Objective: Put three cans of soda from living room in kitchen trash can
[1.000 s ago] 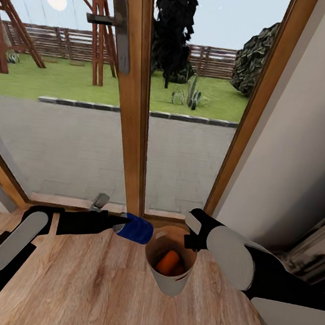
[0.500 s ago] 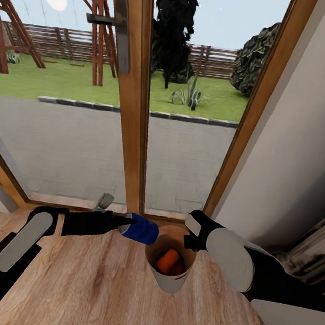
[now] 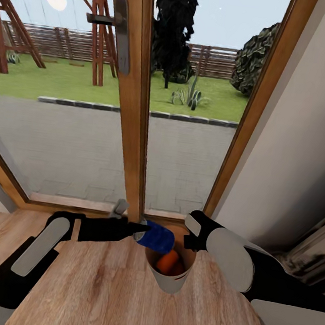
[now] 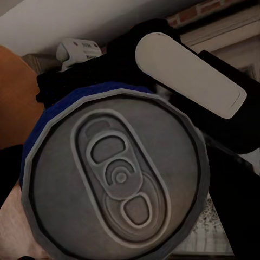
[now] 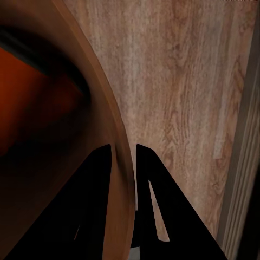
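Wood-framed glass doors (image 3: 134,103) ahead, warm wood-grain floor (image 3: 105,298) below, garden outside. Since a second ago the left gripper (image 3: 141,229) has carried the blue can (image 3: 156,237) toward 3 o'clock: it was short of the trash can (image 3: 167,281), now it hangs tilted over the rim at the bin's 10 o'clock. Left fingers clamp the can; left wrist view shows its grey pull-tab top (image 4: 116,181). Right gripper (image 5: 123,162) unchanged, fingers pinching the bin's glossy brown rim (image 5: 116,135) at 2 o'clock. Bin: round, tapered, pale outside. Orange can (image 3: 168,261) lies inside; a second orange shape beside it, unclear.
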